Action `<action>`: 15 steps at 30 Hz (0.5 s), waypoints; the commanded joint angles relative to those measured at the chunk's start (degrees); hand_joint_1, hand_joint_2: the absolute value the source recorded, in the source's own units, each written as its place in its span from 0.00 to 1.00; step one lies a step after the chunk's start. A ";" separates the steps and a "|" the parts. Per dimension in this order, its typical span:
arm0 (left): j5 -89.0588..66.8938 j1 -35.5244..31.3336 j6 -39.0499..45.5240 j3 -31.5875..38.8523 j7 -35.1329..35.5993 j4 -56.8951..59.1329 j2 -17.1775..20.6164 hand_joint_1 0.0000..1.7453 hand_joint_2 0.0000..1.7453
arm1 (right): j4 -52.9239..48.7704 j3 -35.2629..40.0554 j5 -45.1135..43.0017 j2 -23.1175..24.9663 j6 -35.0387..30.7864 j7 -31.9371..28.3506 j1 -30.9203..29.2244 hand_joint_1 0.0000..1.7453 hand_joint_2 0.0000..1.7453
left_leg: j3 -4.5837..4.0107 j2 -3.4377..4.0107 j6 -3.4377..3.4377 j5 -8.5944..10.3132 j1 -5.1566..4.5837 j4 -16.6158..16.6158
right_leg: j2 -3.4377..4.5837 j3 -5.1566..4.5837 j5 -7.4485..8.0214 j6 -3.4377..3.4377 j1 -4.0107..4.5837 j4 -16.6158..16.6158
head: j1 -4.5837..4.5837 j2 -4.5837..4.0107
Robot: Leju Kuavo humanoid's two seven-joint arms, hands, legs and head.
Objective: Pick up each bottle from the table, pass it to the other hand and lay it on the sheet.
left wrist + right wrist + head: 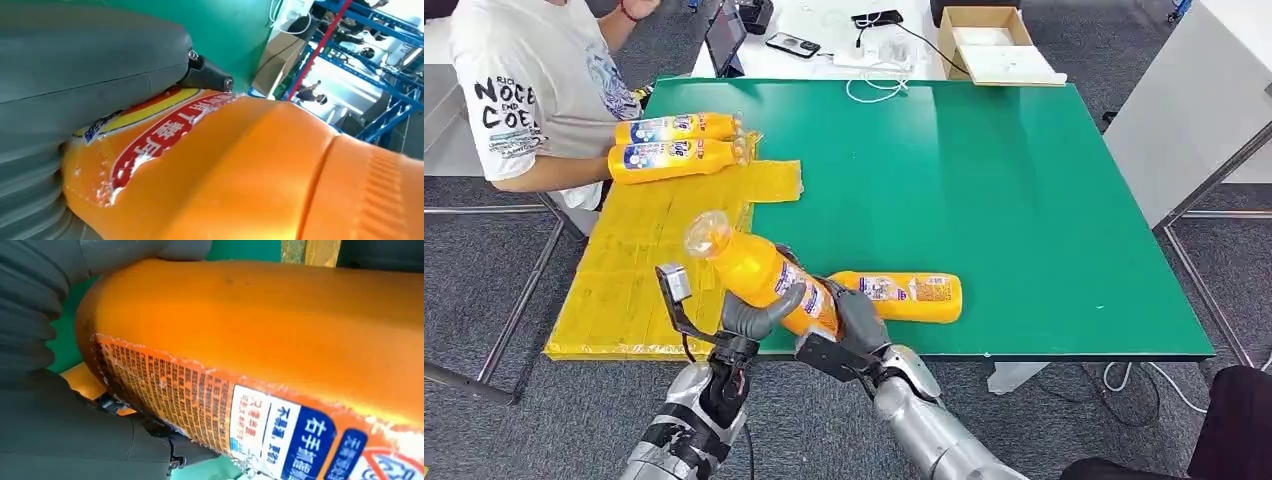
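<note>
Both hands on raised bottle [759, 275] at surface's near edge: right hand [859, 322] gripping base, left hand [754, 318] wrapped mid-body. Handover underway. Next: right lets go, left carries to sheet [639, 270].

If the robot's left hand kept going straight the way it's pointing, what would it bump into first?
Probably nothing on the table. The left hand grips the held bottle and points up-right over the green table, away from the two bottles lying on the sheet. It would pass above the table top.
</note>
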 commanded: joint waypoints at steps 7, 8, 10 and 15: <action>-8.22 -7.33 11.66 1.53 -6.09 -4.22 1.36 1.00 1.00 | -29.68 2.18 -9.20 -2.40 1.70 -2.08 7.46 0.00 0.00 | 0.00 -0.10 0.03 -0.05 0.03 0.05 | -0.11 0.07 -0.07 -0.09 0.07 0.05 | 0.02 0.00; -10.40 -7.86 14.12 1.80 -7.14 -4.35 1.52 1.00 1.00 | -31.91 2.43 -9.60 -3.00 2.06 -1.52 7.77 0.00 0.00 | 0.06 -0.12 0.05 -0.11 0.01 0.11 | -0.14 0.13 -0.14 -0.11 0.05 0.12 | -0.02 0.00; -13.78 -9.31 18.64 2.81 -8.87 -4.08 1.89 1.00 1.00 | -34.73 1.77 -10.63 -3.65 1.79 -1.69 8.14 0.00 0.00 | 0.08 -0.10 0.05 -0.11 0.00 0.09 | -0.12 0.16 -0.13 -0.11 0.04 0.10 | 0.02 0.00; -21.14 -13.17 28.70 5.70 -11.91 -0.43 3.36 1.00 1.00 | -36.68 0.64 -11.50 -3.97 0.42 -2.73 8.87 0.00 0.00 | 0.03 -0.10 0.03 -0.02 0.03 0.01 | -0.05 0.09 -0.01 -0.09 0.07 0.01 | 0.02 0.00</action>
